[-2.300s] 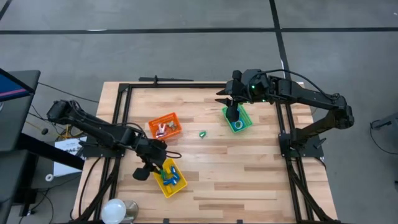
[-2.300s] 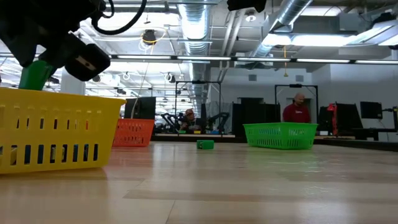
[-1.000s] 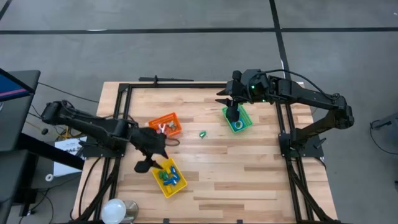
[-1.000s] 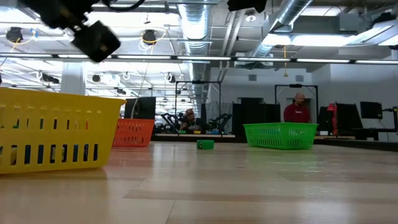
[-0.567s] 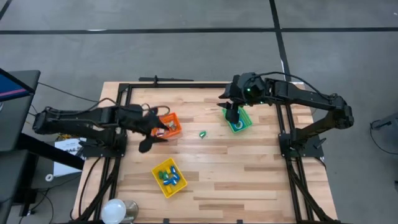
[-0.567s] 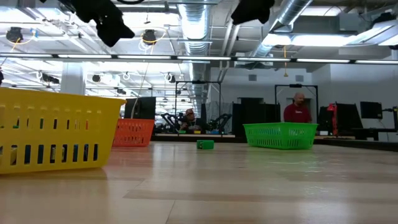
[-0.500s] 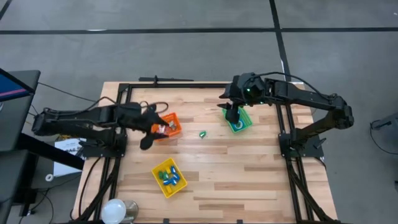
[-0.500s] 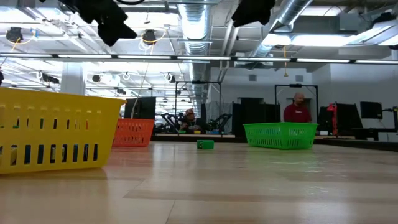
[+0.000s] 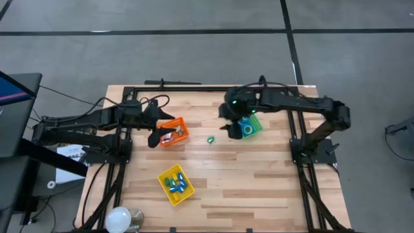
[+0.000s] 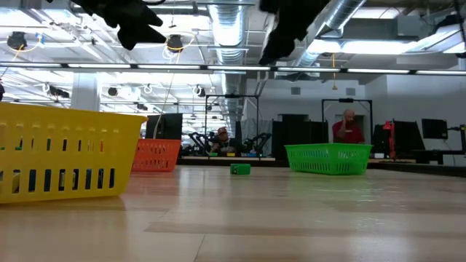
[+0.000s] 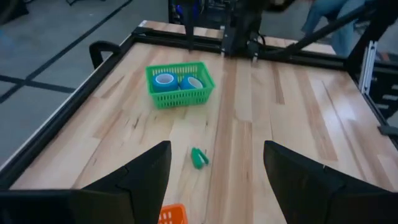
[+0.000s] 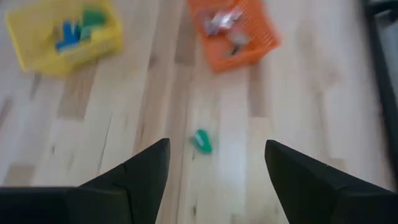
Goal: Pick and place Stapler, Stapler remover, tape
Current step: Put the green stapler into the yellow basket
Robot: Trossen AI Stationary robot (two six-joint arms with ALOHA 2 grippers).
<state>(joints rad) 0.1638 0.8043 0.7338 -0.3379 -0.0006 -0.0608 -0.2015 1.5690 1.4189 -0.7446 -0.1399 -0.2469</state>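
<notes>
**Both grippers open and empty above the table**

High view: the left gripper [image 9: 153, 137] hangs just beside the orange bin [image 9: 172, 131], on its outer side. The right gripper [image 9: 230, 123] hangs just beside the green bin [image 9: 248, 127], which holds tape [image 9: 247, 130]; a small green piece [image 9: 211, 139] lies between the two grippers. The yellow bin [image 9: 176, 184] sits well apart from both.

Low view: both grippers hang high over the table [image 10: 291, 218].

Left wrist view: wide-spread fingers [image 11: 140, 177] hold nothing; ahead, two blue rolls in the green bin, possibly a third hidden.

Right wrist view: spread fingers [image 12: 140, 174], empty; the green piece lies just ahead.
</notes>
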